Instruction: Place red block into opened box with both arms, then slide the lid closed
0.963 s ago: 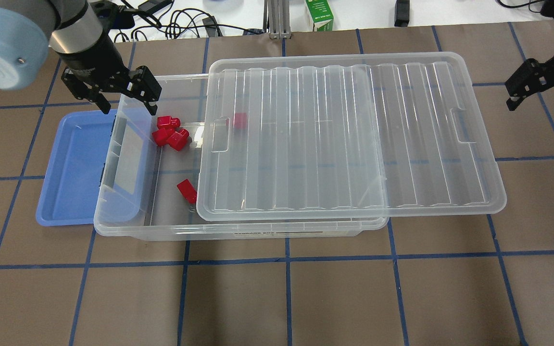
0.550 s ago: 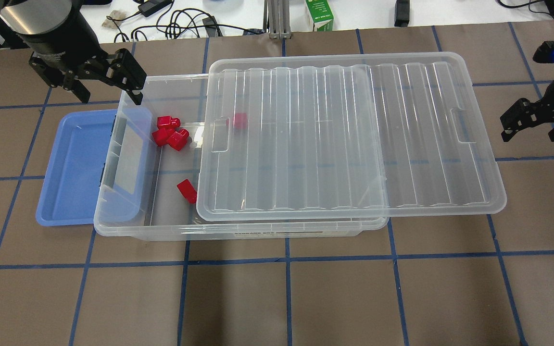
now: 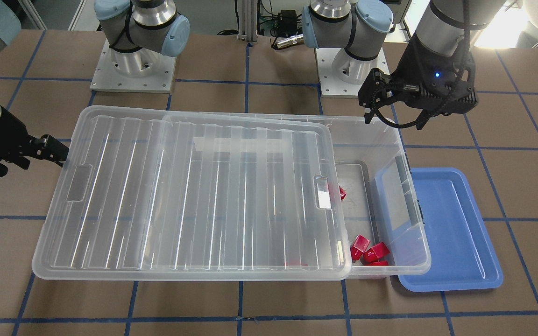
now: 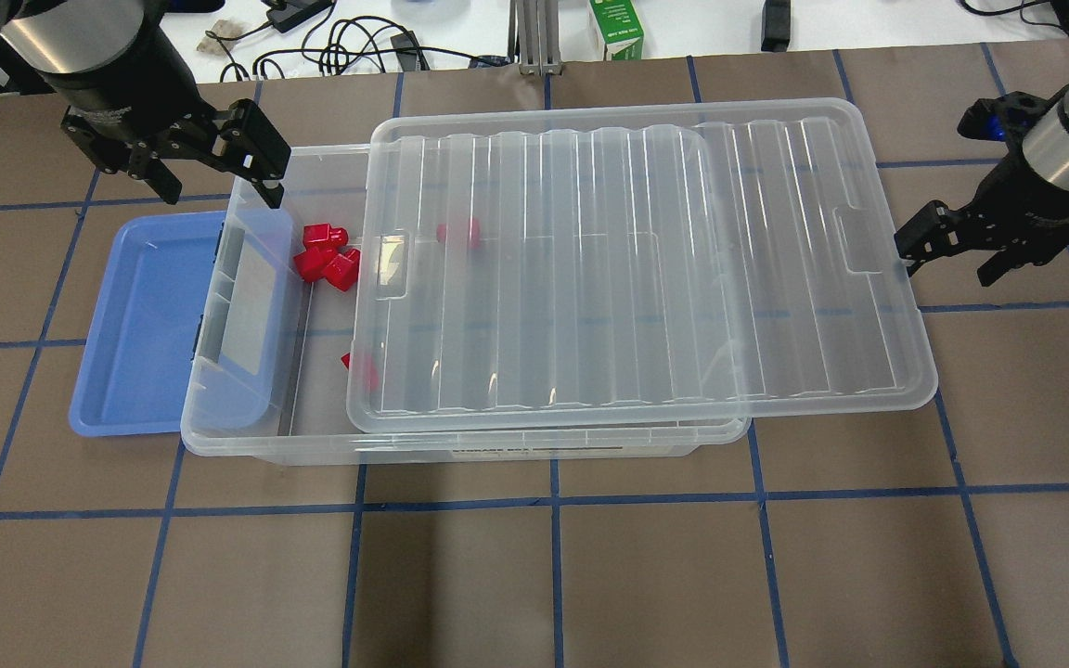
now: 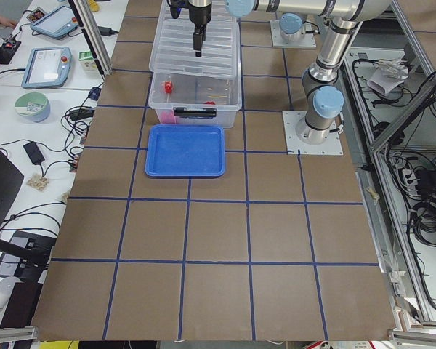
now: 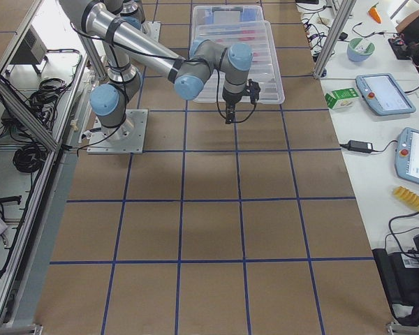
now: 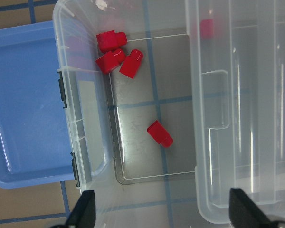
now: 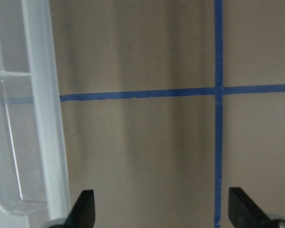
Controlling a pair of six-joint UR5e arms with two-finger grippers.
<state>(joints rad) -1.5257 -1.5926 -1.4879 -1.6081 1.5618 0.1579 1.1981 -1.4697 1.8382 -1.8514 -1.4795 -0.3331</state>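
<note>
- The black two-finger left gripper point(image 4: 216, 174) hangs in the upper left of the overhead view, over the far left corner of the box. Its fingers are spread wide and hold nothing.
- In the left wrist view only its two fingertips point(image 7: 85, 209) show, at the bottom edge.
- A shallow blue plastic tray point(image 4: 140, 325) lies at centre left, and its right edge is tucked under the box's left end.
- The large clear rectangular plastic box point(image 4: 312, 450) fills the middle of the frame. Only a strip at its left end is uncovered.
- A cluster of three red plastic pieces point(image 4: 326, 255) sits on the box floor in the far part of that strip, with the pieces touching one another.
- The small faceted red block point(image 4: 363, 369) lies alone on the box floor, below the cluster in the frame. It is half under the lid's left edge, so it is dimmed there; it shows whole in the left wrist view point(image 7: 160, 134).
- The ribbed clear plastic lid point(image 4: 637, 269) rests on the box rim. It covers most of the box and overhangs its right end.
- One more red piece point(image 4: 458, 232) shows under the lid as a blur through the plastic.
- The black two-finger right gripper point(image 4: 950, 260) is at the right of the frame. It is spread apart and grasps nothing, and one finger meets the lid's short right rim.
- In the right wrist view its fingertips point(image 8: 85, 206) stand wide apart over the brown table point(image 8: 147, 156), with the lid's rim beside the left one.
- In the front-facing view the frame's left edge cuts off part of the right gripper.
- In both side views the fingers are too small to judge.
</note>
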